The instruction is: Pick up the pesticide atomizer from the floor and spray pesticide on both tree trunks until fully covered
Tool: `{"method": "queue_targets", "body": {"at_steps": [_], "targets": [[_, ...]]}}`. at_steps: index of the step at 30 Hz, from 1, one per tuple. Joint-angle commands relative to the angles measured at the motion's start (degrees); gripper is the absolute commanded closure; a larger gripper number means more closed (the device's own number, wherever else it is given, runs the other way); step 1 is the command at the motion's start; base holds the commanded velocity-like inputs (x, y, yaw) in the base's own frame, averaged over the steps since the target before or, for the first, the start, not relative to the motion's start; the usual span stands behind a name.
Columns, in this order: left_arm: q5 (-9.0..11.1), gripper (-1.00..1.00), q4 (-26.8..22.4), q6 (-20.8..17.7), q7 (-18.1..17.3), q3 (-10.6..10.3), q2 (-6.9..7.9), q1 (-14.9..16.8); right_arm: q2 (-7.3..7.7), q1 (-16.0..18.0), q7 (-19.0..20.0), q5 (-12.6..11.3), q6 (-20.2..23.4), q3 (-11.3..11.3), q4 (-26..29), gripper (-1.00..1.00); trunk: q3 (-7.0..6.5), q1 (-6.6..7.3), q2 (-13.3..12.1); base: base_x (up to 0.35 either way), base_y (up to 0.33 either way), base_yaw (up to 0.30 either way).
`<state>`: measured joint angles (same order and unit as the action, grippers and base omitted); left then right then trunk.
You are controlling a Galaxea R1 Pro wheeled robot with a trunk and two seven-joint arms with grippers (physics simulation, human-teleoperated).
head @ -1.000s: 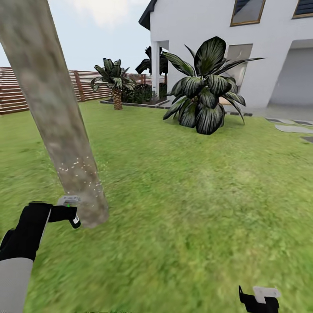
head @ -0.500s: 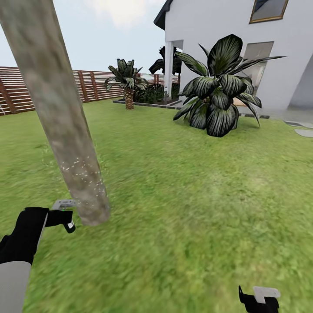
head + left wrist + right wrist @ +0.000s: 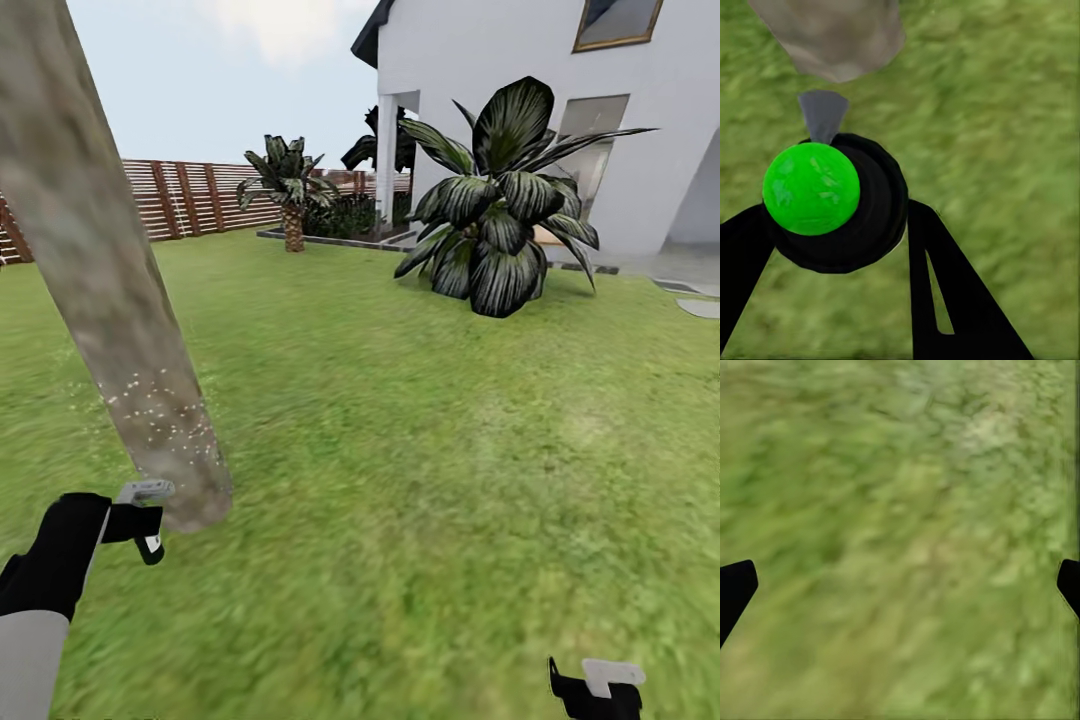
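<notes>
- The left gripper (image 3: pixel 140 520) is seen low at the left of the head view, at the end of a black forearm; its fingers (image 3: pixel 945 292) are clamped on the pesticide atomizer (image 3: pixel 148 518), which is held clear of the grass, just beside the foot of the tree trunk (image 3: pixel 110 300).
- In the left wrist view the atomizer is seen as a round black body with a bright green spot on top; a grey nozzle is directed at the base of the trunk.
- The trunk is a thick grey-beige mottled column, leaning in the head view; fine white specks are scattered over its lower part.
- The floor (image 3: pixel 420 470) is blurry green grass; a brown slatted fence (image 3: pixel 190 195) is seen behind the lawn, with a short palm (image 3: pixel 290 190) before it.
- A large dark broad-leaved plant (image 3: pixel 500 210) stands right of centre, before a white house (image 3: pixel 560 60).
- The right gripper (image 3: pixel 595 690) is seen at the lower right edge; its black fingertips are spread wide over bare grass, holding nothing.
</notes>
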<state>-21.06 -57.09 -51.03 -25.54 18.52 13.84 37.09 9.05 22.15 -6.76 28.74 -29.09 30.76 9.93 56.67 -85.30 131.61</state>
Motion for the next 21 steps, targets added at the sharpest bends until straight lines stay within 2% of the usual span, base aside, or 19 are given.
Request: {"method": "queue_targets", "body": {"at_steps": [1, 6, 9, 12, 21], "targets": [[0.2, 1.0, 0.0, 0.0, 1.2, 0.0, -0.04, 0.0, 0.0, 0.0, 0.0, 0.0, 0.0, 0.0, 0.0, -1.0, 0.0, 0.0, 0.0, 0.002, -0.271, 0.158], [0.3, 1.0, 2.7, 0.2, 3.5, -0.1, -0.19, 0.0, 0.0, 0.0, 0.0, 0.0, 0.0, 0.0, 0.0, -1.0, 0.0, 0.0, 0.0, 0.0, -0.115, 0.25], [0.2, 1.0, 4.4, 4.0, 3.6, -0.1, -0.34, 0.0, 0.0, 0.0, 0.0, 0.0, 0.0, 0.0, 0.0, -1.0, 0.0, 0.0, 0.0, 0.0, -0.004, 0.241], [0.3, 1.0, 4.7, 5.0, 3.6, -0.1, -0.38, 0.0, -0.02, 0.0, 0.0, 0.0, 0.0, 0.0, 0.0, -1.0, 0.0, 0.0, 0.0, 0.069, 0.0, 0.052], [0.3, 1.0, 4.8, 5.3, 3.7, 0.0, -0.31, 0.0, -0.05, 0.0, 0.0, 0.0, 0.0, 0.0, 0.0, -1.0, 0.0, 0.0, 0.0, 0.271, -0.133, 0.002]]}}
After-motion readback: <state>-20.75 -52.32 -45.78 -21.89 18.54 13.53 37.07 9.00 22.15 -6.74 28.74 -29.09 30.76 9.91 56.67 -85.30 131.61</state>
